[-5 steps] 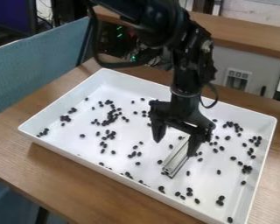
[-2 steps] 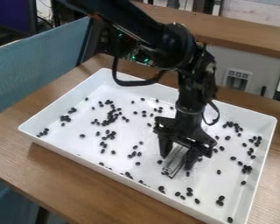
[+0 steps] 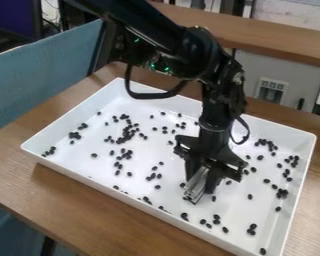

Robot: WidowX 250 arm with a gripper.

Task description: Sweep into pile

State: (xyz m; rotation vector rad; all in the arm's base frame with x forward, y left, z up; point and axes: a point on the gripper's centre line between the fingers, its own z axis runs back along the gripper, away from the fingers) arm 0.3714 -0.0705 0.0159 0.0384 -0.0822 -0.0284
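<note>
The black gripper [image 3: 201, 186] hangs low over the right-centre part of a white tray [image 3: 76, 169], its fingers closed on either side of a silvery metal bar [image 3: 197, 185]. That bar lies lengthwise between the fingers, its near end close to the tray floor. Small black beans are scattered across the tray: a loose cluster [image 3: 128, 132] left of centre, others [image 3: 282, 192] along the right side, and some [image 3: 217, 219] near the front wall. The arm hides part of the tray floor behind the gripper.
The tray's raised walls surround the work area on a wooden table [image 3: 89, 210]. A blue fabric panel [image 3: 42, 75] stands at the left, and a wooden ledge [image 3: 276, 40] runs behind. Dark equipment with green lights sits behind the arm.
The gripper has come down around the metal bar, and its fingers have drawn together onto it. The bar has shifted only slightly; the beans look unmoved.
</note>
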